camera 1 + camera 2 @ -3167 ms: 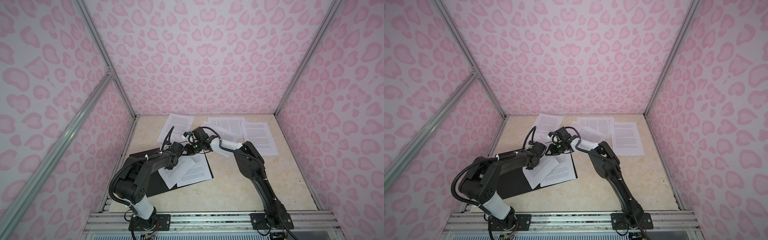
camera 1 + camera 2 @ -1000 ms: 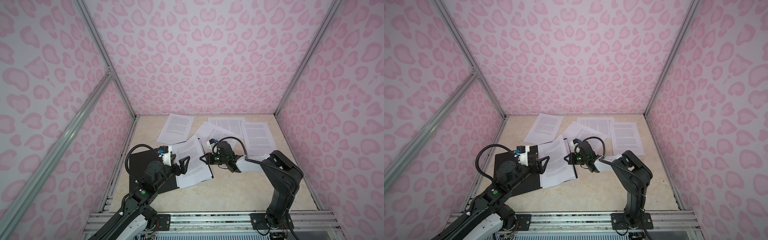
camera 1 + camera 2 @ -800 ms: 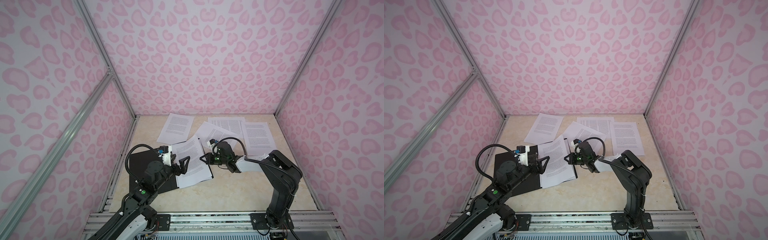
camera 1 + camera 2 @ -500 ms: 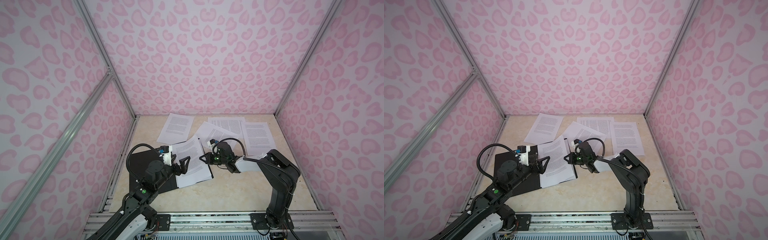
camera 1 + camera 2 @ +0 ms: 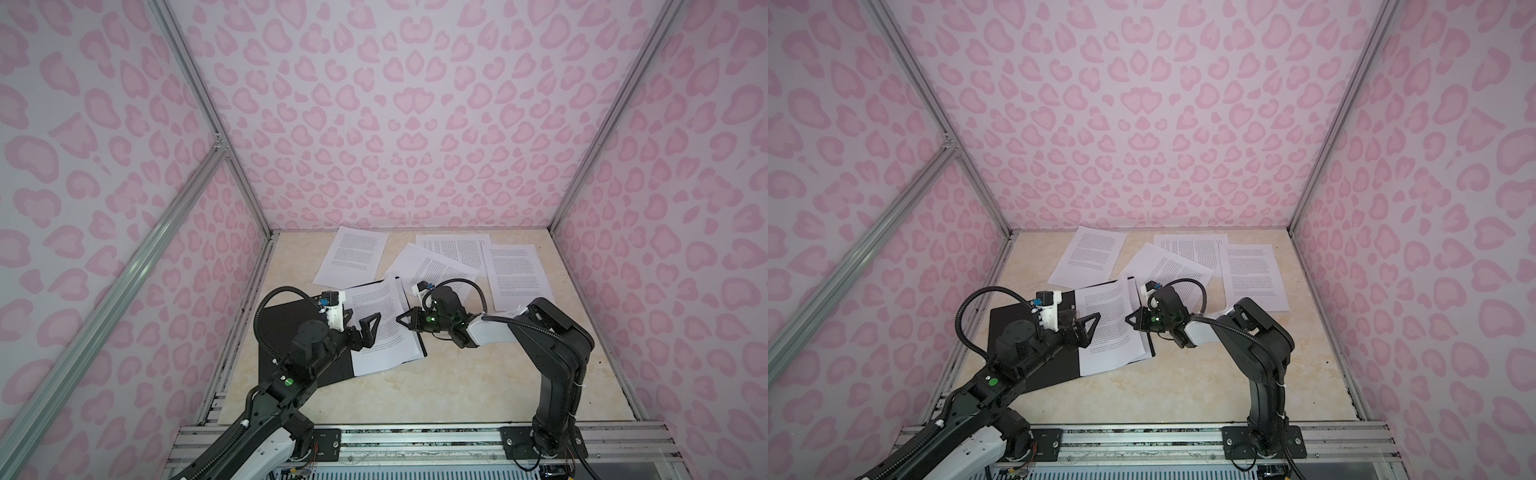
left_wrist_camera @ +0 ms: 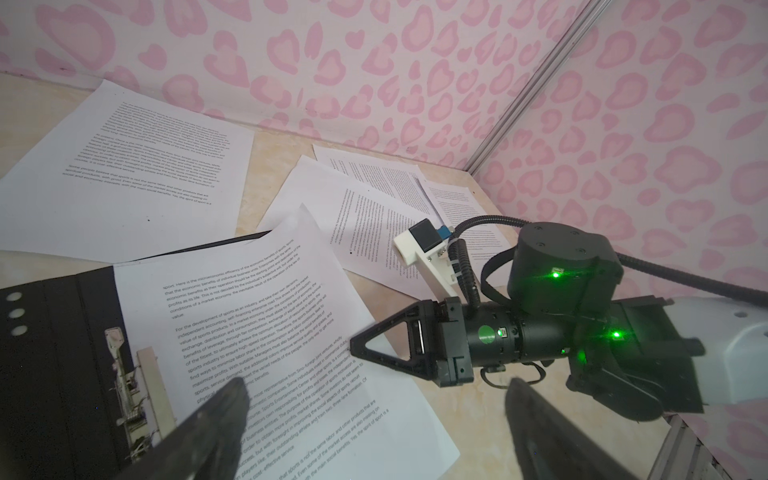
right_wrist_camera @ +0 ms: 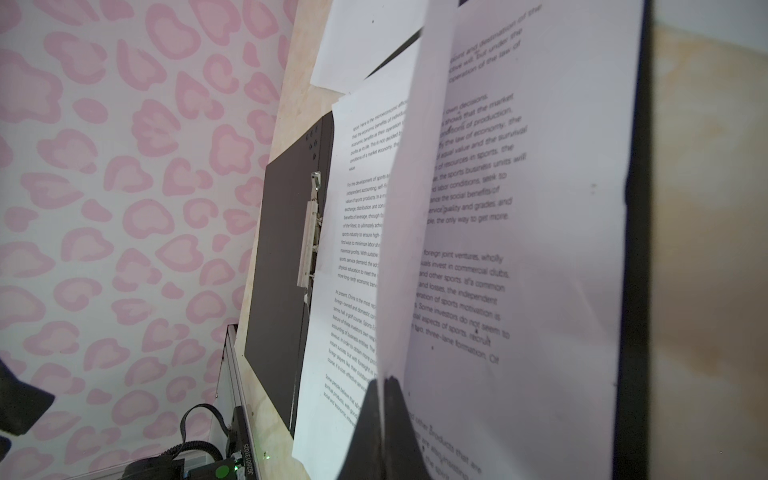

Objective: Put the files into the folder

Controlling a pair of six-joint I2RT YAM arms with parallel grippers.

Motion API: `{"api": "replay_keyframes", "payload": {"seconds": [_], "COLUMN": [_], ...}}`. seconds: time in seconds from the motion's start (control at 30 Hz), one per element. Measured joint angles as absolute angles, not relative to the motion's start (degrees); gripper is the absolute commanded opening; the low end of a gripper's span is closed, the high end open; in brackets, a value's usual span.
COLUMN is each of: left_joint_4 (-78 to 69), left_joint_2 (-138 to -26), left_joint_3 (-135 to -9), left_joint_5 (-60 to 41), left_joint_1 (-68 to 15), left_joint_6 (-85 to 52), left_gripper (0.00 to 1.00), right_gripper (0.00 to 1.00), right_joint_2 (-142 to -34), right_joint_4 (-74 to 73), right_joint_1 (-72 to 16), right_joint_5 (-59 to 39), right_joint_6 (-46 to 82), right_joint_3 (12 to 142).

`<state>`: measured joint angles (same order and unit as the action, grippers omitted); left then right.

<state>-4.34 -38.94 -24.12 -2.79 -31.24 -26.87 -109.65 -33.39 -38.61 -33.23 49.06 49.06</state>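
Black and pressed together, the right jaws pinched the right-hand edge of one printed sheet (image 7: 519,208), and this held sheet curled upward from the grip in the right wrist view. The left jaws stood spread wide and empty above the other side of the same paper; whether they touched it I could not tell. Under the held sheet a second sheet (image 7: 357,249) lay flat, just beside the metal clip (image 7: 309,241). Both papers rested on the right half of the folder (image 5: 286,332), which lay open on the left part of the surface (image 5: 457,386) with its black inside facing up; no outside cover showed. The papers sat a little skewed, and a near corner hung past the folder's edge. Neither seemed to be under the clip. Farther out, toward the back wall, the other files waited: a lone sheet (image 5: 353,257) on the left, and a group of three sheets (image 5: 440,266) overlapping each other, with the right arm (image 5: 552,332) across their near side. So I judged the task about one third done: two files were on the folder, four were left, and the squaring and closing were not yet done. The files looked thin and limp, white with dense black paragraphs, so they probably bend easily when lifted by one edge.
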Motion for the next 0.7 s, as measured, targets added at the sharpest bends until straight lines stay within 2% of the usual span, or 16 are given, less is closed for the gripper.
{"api": "replay_keyframes", "payload": {"seconds": [0.2, 0.37, 0.47, 0.7], "left_joint_4": [-4.3, -4.3, -4.3, -4.0], "left_joint_2": [-39.2, -39.2, -39.2, -40.9], "left_joint_3": [-24.3, -24.3, -24.3, -24.8], "left_joint_5": [-2.8, -3.0, -3.0, -1.0], "left_joint_1": [-31.2, -31.2, -31.2, -31.2], "left_joint_6": [-26.9, -26.9, -26.9, -27.0], "left_gripper": [0.97, 0.97, 0.97, 0.97], "right_gripper": [0.3, 0.61, 0.67, 0.68], "right_joint_2": [-109.2, -106.3, -104.7, -105.8], "right_joint_4": [-32.6, -25.7, -19.4, -5.8], "right_joint_1": [-38.6, -38.1, -36.9, -32.9], "right_joint_5": [-33.1, -30.3, -26.4, -20.0], "right_joint_6": [48.0, 43.6, 39.6, 32.4], "right_joint_3": [49.1, 50.4, 52.0, 60.2]}}
